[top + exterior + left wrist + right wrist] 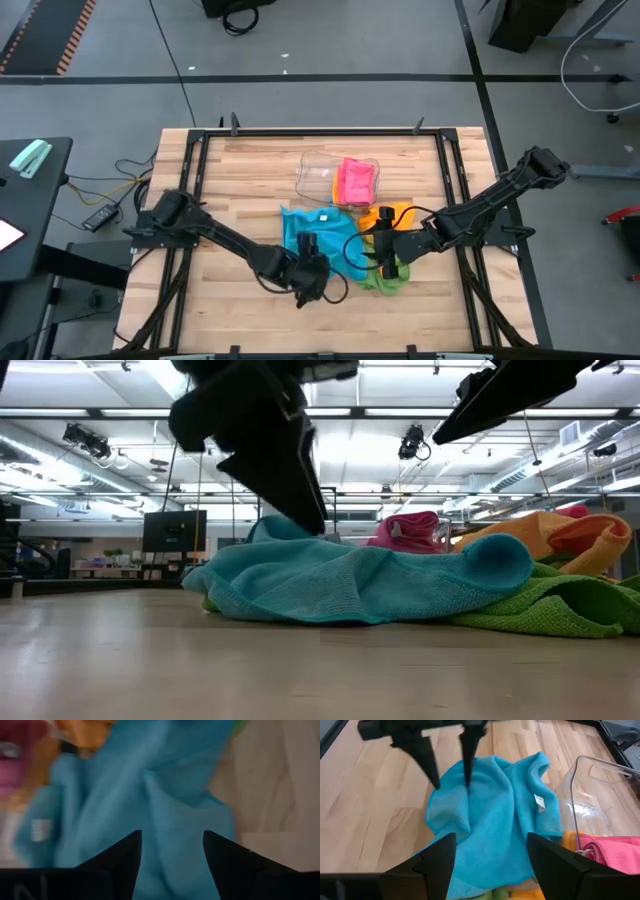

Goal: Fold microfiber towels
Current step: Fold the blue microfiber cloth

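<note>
Left gripper (313, 287): hangs over the near edge of the blue towel (318, 232), fingers apart with nothing between them; in the right wrist view its two tips (449, 775) stand just above the cloth's bunched edge. Judged as placed to take or re-take that edge for a fold.
Blue towel: lies crumpled on the tabletop (240, 200), unfolded, its white label (539, 802) facing up. It overlaps the other cloths to its right, so it likely needs pulling clear before folding.
Green towel (385, 280): partly under the blue one, near the front, rumpled.
Orange towel (392, 215): heaped just behind the green, touching the tray.
Right gripper (383, 243): over the orange and green heap, fingers apart, empty, facing the blue towel; seemingly waiting to take the other edge.
Tray (318, 172): clear plastic, behind the pile; a pink towel (356, 181) sits in its right part, looking like the store for cloths.
Tabletop: pale wooden planks in a black frame, bare at the left and front.
Room: grey floor with cables; ceiling lights and a dark screen (174, 530) far behind.
</note>
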You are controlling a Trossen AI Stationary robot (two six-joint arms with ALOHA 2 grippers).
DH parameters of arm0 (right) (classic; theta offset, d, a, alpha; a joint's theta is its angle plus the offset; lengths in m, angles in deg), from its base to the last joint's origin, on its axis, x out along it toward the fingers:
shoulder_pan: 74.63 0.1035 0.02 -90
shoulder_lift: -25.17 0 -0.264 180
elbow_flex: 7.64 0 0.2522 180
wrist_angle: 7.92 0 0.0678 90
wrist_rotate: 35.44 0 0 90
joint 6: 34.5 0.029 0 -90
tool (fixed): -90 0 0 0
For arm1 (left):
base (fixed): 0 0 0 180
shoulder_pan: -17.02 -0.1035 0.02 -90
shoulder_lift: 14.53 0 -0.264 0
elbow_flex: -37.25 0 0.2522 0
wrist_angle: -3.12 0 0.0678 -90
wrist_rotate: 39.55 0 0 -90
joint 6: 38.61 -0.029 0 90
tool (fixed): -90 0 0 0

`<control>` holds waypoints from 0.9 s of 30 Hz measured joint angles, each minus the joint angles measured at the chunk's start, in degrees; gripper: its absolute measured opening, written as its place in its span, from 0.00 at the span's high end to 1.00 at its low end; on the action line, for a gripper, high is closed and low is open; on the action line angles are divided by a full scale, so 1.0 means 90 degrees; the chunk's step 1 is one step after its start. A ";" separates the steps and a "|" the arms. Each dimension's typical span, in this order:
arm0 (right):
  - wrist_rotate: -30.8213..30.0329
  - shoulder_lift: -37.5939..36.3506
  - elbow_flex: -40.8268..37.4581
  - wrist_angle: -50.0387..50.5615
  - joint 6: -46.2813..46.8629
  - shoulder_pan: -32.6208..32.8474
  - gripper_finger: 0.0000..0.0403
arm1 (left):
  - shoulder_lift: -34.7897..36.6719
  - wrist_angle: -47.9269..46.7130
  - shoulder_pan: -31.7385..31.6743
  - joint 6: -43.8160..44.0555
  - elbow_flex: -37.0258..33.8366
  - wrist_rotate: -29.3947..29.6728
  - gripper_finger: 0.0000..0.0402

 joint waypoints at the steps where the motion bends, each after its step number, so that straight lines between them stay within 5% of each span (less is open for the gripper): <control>1: 0.0002 0.0000 0.0000 0.0005 0.0033 0.0002 0.38 | -0.0064 0.0039 0.0028 -0.0002 0.0000 -0.0182 0.45; 7: 0.0002 -0.0005 0.0000 -0.0052 0.0075 0.0002 0.38 | -0.0384 0.0041 0.0079 0.0399 0.0005 -0.1001 0.48; 17: 0.0027 -0.0007 0.0001 -0.0238 0.0060 0.0058 0.38 | -0.0549 -0.0073 -0.0143 0.1484 0.0000 -0.0620 0.63; 27: 0.0080 -0.0010 0.0000 -0.0224 0.0060 0.0167 0.38 | -0.0785 -0.0215 -0.0033 0.1018 0.0013 -0.1389 0.79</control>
